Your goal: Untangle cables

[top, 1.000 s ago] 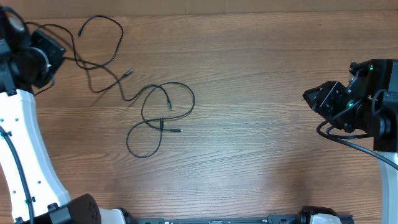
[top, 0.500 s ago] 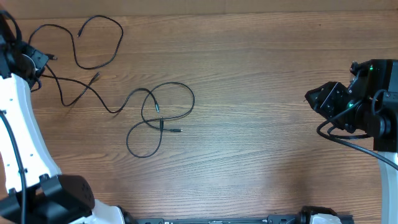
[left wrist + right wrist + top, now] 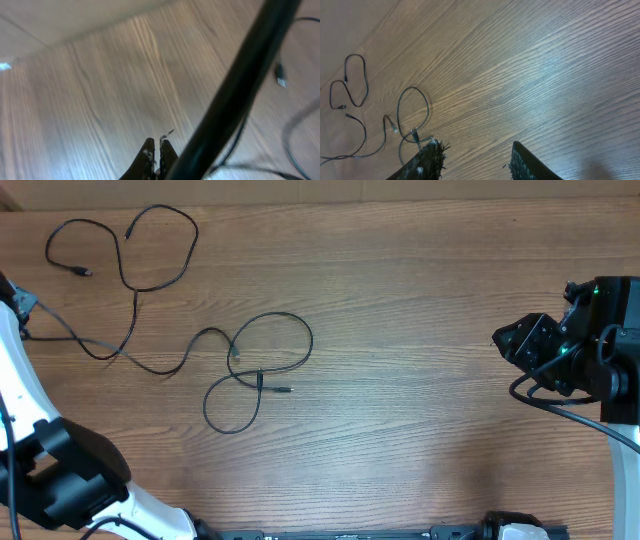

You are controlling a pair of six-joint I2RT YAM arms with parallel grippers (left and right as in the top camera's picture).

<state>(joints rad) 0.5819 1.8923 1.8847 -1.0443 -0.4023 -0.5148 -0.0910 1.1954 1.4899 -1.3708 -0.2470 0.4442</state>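
Note:
The cables lie as loose thin black strands on the left half of the wooden table. One strand (image 3: 160, 240) loops at the back left, with a plug tip (image 3: 85, 272). Another (image 3: 272, 340) forms two loops near the middle left and ends in a silvery tip (image 3: 288, 390). My left gripper (image 3: 20, 308) is at the table's left edge, shut (image 3: 156, 148) on a thin cable partway along its length. A blurred strand (image 3: 70, 332) runs from it to the others. My right gripper (image 3: 505, 338) is open and empty (image 3: 477, 159) at the far right, well away from the cables (image 3: 415, 115).
A thick black arm cable (image 3: 235, 90) crosses the left wrist view diagonally and hides part of the table. The right arm's own black cable (image 3: 560, 405) loops by its base. The table's back edge (image 3: 320, 198) runs along the top.
My left arm has swung left and toward the front, dragging a strand leftward. The back-left loop now lies uncovered. The right arm has not moved.

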